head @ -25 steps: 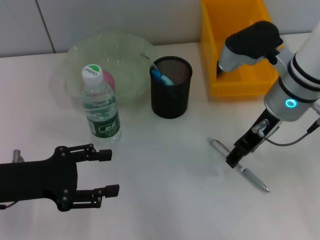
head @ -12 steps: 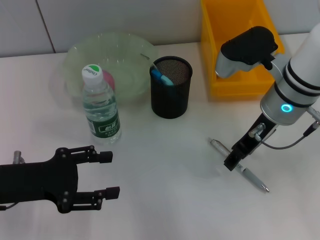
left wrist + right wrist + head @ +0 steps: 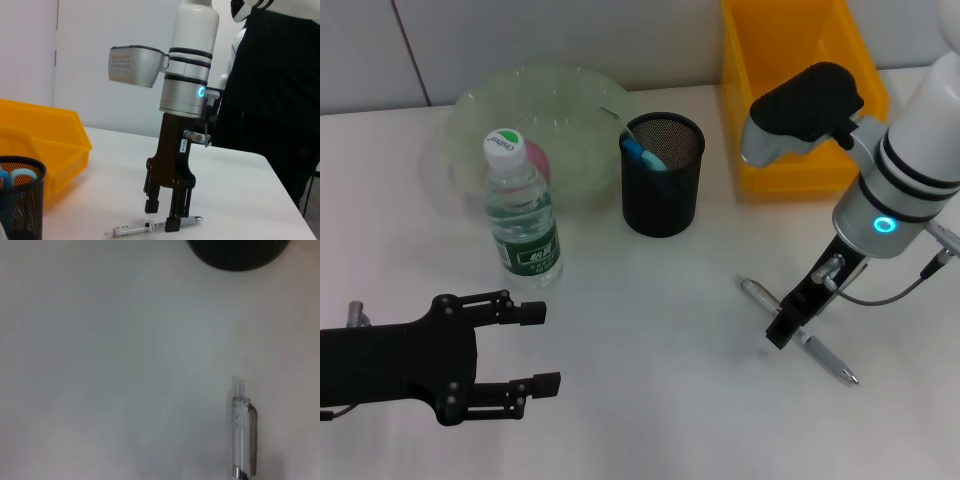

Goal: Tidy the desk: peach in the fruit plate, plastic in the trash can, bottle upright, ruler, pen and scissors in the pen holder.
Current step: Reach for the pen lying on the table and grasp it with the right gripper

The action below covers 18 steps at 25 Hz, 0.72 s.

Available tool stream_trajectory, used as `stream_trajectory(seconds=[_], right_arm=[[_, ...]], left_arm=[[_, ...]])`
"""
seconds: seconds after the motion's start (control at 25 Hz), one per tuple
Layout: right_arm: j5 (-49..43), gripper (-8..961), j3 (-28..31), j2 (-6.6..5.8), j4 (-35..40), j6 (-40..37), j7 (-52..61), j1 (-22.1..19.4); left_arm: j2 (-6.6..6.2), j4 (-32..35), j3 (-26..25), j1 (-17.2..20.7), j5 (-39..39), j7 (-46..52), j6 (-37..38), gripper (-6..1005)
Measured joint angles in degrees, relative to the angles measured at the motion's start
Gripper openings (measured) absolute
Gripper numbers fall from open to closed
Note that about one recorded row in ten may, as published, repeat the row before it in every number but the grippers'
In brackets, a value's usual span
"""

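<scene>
**Pen flat on the bench under the right end effector**

Pen (image 3: 797, 331) lies flat on the white bench (image 3: 650, 330), on the robot's right side, well apart from the pen holder (image 3: 663, 173). It runs diagonally, one end toward the holder and the other toward the near right corner. The right end effector (image 3: 782, 330) stands nearly upright over the pen's middle, fingers pointing down. In the left wrist view its two fingers (image 3: 173, 226) are apart and straddle the pen (image 3: 152, 226), one on each side, with their tips at about bench height; they are not clamped on it. The right wrist view shows the clear barrel and clip of the pen (image 3: 243, 440) lying on the bench, with the dark curved base of the pen holder (image 3: 239, 254) farther off.

The black mesh pen holder stands upright near the middle of the bench, with blue-handled items (image 3: 642, 152) already inside it. Just beside it, toward the robot's left, sits the clear fruit plate (image 3: 535, 130), with something pink (image 3: 536, 158) in it behind the bottle. The bottle (image 3: 520, 213) stands upright in front of the plate, white cap up, green label facing forward. A yellow bin (image 3: 798, 90) sits at the back right of the bench, behind the right arm.

The left end effector (image 3: 535, 345) hovers low at the near left, fingers apart and holding nothing, well apart from the bottle.
</scene>
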State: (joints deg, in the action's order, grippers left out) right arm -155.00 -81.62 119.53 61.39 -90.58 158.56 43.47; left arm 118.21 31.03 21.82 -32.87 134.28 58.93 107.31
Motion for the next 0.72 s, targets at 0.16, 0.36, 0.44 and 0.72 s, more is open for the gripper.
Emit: stream_trajectory(seconds=[0.16, 0.36, 0.44, 0.72], right_arm=[[0.1, 638, -0.6, 0.00, -1.3, 0.6, 0.0, 0.5], [0.1, 629, -0.9, 0.00, -2.3, 1.1, 0.0, 1.1], [0.1, 625, -0.9, 0.00, -2.6, 1.3, 0.0, 1.3], [0.1, 611, -0.9, 0.00, -3.2, 1.7, 0.0, 1.6]], left_arm=[[0.00, 0.0, 0.1, 0.1, 0.0, 0.0, 0.1, 767], [0.00, 0.0, 0.1, 0.1, 0.0, -0.1, 0.0, 767], [0.00, 0.0, 0.1, 0.1, 0.0, -0.1, 0.0, 766], [0.00, 0.1, 0.1, 0.1, -0.1, -0.1, 0.0, 766]])
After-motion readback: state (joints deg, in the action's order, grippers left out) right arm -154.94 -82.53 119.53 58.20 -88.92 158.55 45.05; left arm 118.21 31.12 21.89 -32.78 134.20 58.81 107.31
